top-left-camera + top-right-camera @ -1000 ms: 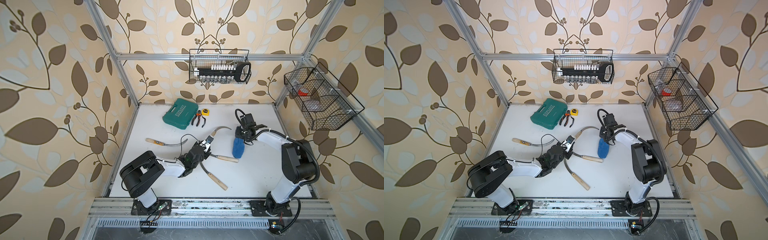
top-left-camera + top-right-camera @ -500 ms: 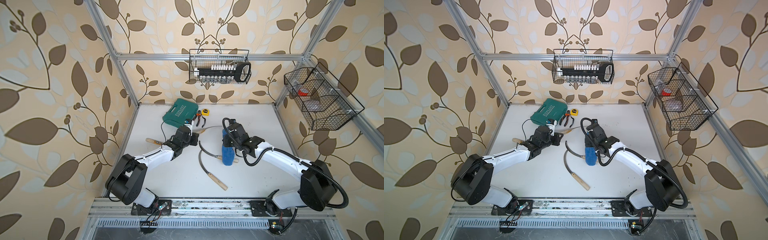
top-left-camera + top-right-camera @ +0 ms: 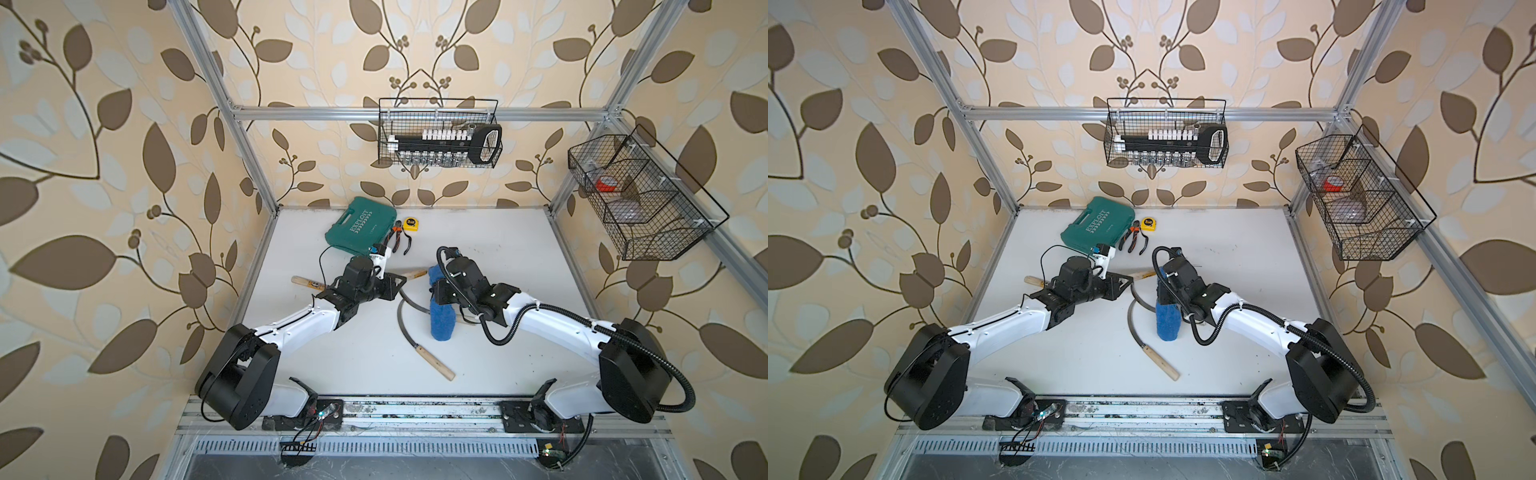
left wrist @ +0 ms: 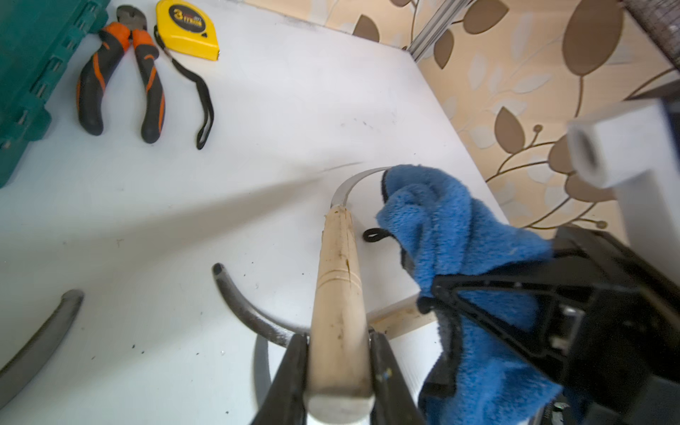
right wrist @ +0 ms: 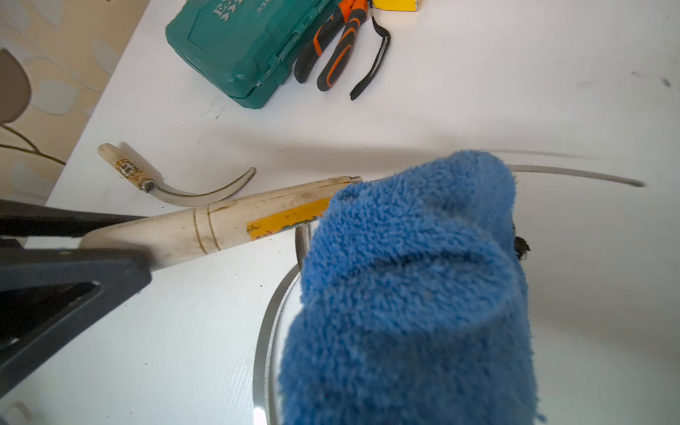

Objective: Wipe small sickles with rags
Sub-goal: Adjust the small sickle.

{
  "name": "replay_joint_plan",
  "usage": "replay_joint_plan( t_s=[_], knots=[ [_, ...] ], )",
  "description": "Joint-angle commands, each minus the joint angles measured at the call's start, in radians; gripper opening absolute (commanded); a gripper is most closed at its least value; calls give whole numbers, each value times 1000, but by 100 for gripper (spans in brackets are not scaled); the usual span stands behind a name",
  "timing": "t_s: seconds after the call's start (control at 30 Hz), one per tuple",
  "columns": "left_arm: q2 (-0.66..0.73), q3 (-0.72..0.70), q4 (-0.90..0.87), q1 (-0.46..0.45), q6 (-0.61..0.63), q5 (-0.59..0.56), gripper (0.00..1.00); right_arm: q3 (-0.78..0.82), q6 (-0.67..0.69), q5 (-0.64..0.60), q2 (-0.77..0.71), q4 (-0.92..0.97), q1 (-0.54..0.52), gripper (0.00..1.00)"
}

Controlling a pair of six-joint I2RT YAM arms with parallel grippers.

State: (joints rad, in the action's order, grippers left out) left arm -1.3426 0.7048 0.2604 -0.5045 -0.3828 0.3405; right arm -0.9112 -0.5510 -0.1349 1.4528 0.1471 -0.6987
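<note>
The left gripper clamps a sickle by the handle, blade aimed toward the table's right edge — straight into the rag (pinched in the right gripper).

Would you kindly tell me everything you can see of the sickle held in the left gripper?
The sickle has a pale, scuffed round wooden handle with two turned grooves and a yellow label, and a thin, curved grey metal blade. The left gripper is shut on the handle's butt end. The blue rag covers the blade's middle; the tip pokes out beyond.
</note>
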Motion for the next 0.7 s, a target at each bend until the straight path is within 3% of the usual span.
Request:
replay_joint_plan(
  t_s=[0.0, 0.23, 0.67],
  knots=[
    [23, -7, 123, -8, -16, 114, 0, -13, -18, 27, 41, -44, -18, 0],
    [13, -6, 158, -23, -27, 197, 0, -57, -13, -12, 70, -50, -17, 0],
    [-19, 13, 153, -87, -53, 226, 0, -162, 71, -36, 44, -53, -17, 2]
  ],
)
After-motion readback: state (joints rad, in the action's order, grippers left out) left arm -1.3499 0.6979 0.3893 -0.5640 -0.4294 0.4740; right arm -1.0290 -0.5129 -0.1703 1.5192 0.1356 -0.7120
